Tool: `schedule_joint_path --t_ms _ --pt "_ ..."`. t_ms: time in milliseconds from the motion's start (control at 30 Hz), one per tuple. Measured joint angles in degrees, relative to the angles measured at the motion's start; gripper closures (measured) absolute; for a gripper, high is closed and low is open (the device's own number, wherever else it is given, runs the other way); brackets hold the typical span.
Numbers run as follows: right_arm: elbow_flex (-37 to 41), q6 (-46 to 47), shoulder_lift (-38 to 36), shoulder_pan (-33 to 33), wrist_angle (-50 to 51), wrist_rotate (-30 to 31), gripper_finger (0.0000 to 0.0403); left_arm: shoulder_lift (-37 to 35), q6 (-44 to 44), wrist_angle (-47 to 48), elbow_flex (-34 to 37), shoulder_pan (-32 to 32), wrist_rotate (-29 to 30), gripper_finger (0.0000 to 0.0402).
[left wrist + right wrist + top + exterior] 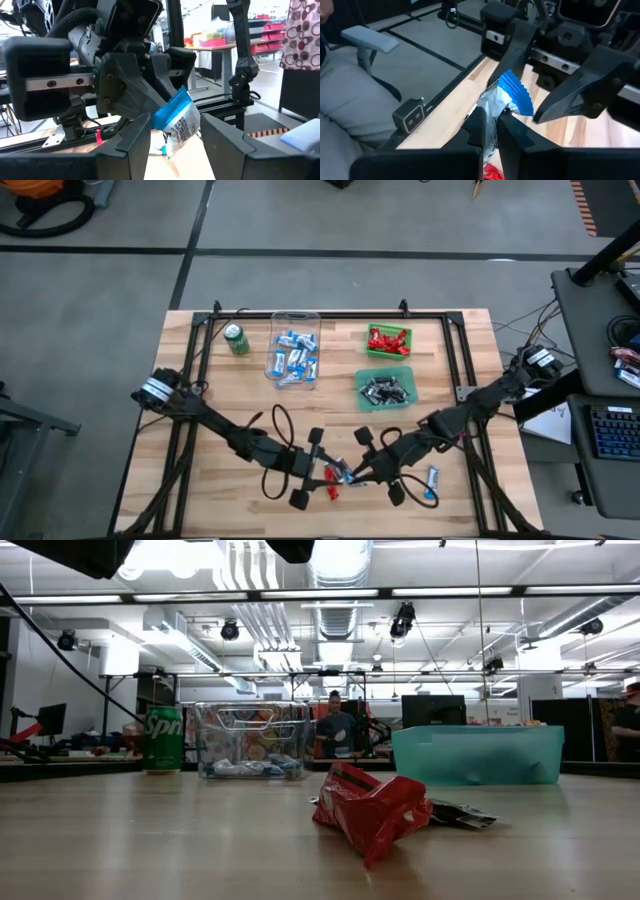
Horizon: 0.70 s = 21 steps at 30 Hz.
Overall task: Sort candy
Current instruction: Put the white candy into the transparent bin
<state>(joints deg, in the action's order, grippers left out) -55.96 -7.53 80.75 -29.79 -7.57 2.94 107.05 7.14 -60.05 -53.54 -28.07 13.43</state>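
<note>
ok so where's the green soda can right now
In the high view the green soda can stands upright at the table's far left, just left of the clear bin of blue candy, well away from both grippers.

"Spr" on green can [162, 740]

light: bright, even, ceiling strip lights [440, 590] | shadows: soft | blur: wrist-view foregrounds
</note>
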Motion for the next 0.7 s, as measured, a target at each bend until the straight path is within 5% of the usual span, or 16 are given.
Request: schedule_joint_path --t_ms 367,700 --pt "0.00 -0.07 0.00 0.49 1.09 0.00 0.0385 0.59 0.83 -1.38 0.00 1.35 0.70 0.0263" --pt "0.00 0.00 0.00 0.49 1.53 0.15 0.0368 0.59 1.40 -0.81 0.00 1.44 0.55 0.0383"
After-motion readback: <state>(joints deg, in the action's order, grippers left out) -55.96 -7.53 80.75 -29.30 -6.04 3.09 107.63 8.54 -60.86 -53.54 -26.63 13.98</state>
